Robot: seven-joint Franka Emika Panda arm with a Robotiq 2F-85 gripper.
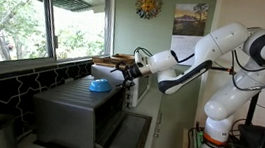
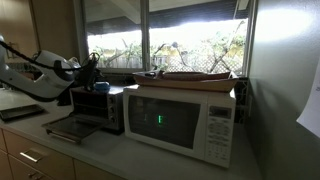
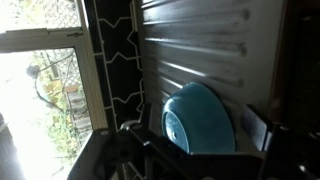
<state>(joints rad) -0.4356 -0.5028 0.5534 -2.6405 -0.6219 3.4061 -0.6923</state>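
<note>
A blue bowl [image 1: 99,84] rests on the ribbed metal top of a toaster oven [image 1: 73,113]. In the wrist view the bowl [image 3: 200,120] shows beyond my two fingers, with a small gap at the right finger [image 3: 255,130]. My gripper [image 3: 195,140] is open beside the bowl and grips nothing. In both exterior views the white arm reaches over the oven, and the gripper [image 1: 122,75] hangs at the bowl's side. The toaster oven [image 2: 98,108] stands on a counter, with the gripper [image 2: 88,72] just above it.
The oven's door [image 1: 126,134] hangs open at the front. A white microwave [image 2: 185,120] stands beside the oven with a wooden tray [image 2: 195,75] on top. A black tiled wall [image 3: 115,70] and a window [image 1: 39,13] are right behind the oven.
</note>
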